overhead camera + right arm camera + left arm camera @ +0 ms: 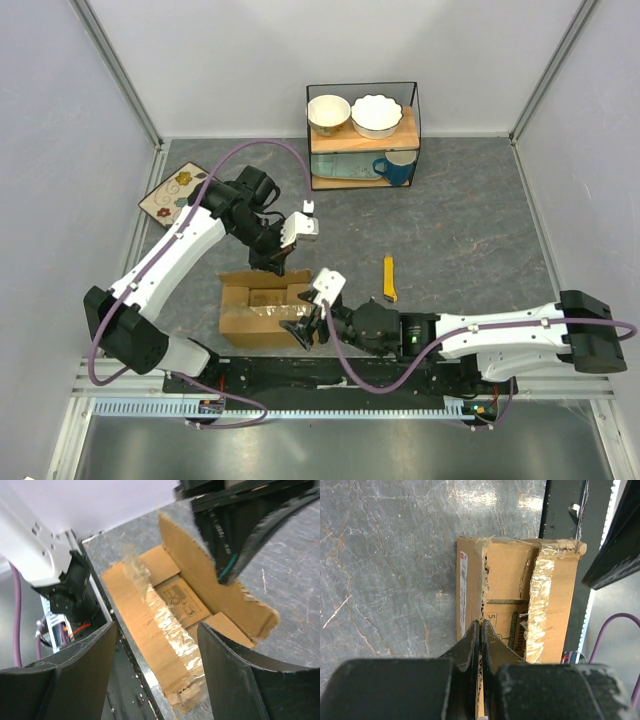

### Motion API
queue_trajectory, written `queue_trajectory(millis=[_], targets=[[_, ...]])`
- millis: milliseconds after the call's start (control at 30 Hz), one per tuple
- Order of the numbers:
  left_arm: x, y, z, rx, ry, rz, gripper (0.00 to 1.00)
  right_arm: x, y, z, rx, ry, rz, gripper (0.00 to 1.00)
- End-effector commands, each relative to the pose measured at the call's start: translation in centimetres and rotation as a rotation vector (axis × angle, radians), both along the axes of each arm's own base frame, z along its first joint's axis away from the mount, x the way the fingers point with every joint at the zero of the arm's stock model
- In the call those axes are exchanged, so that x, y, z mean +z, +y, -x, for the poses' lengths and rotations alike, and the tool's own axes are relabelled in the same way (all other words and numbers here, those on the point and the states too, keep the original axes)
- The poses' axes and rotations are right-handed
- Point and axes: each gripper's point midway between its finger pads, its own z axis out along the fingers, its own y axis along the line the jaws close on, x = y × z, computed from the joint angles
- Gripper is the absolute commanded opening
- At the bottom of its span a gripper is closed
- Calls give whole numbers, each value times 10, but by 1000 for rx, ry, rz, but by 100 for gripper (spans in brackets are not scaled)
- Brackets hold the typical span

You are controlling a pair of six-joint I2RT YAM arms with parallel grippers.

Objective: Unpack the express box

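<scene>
The express box sits at the table's near edge with its flaps open. My left gripper is shut on the far flap's edge and holds it upright; in the left wrist view the cardboard edge runs between the closed fingers. The near flap carries torn clear tape. A smaller printed brown package lies inside the box. My right gripper is open and empty just above the box's right end. In the right wrist view its fingers straddle the taped near flap, with the package beyond.
A yellow utility knife lies right of the box. A wire rack with two bowls and a blue mug stands at the back. A floral tile lies at the back left. The metal rail borders the box's near side.
</scene>
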Motion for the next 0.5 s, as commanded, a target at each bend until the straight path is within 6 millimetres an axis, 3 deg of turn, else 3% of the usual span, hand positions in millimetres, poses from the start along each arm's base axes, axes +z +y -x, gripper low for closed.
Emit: queue_trajectory(millis=[0, 233, 467], targets=[[10, -8, 6, -16, 42, 49, 2, 8, 24, 20, 154, -86, -5, 74], [12, -17, 13, -48, 131, 82, 2, -17, 45, 21, 208, -109, 68, 84], [19, -18, 26, -78, 188, 97, 2, -29, 57, 2, 247, -69, 43, 90]])
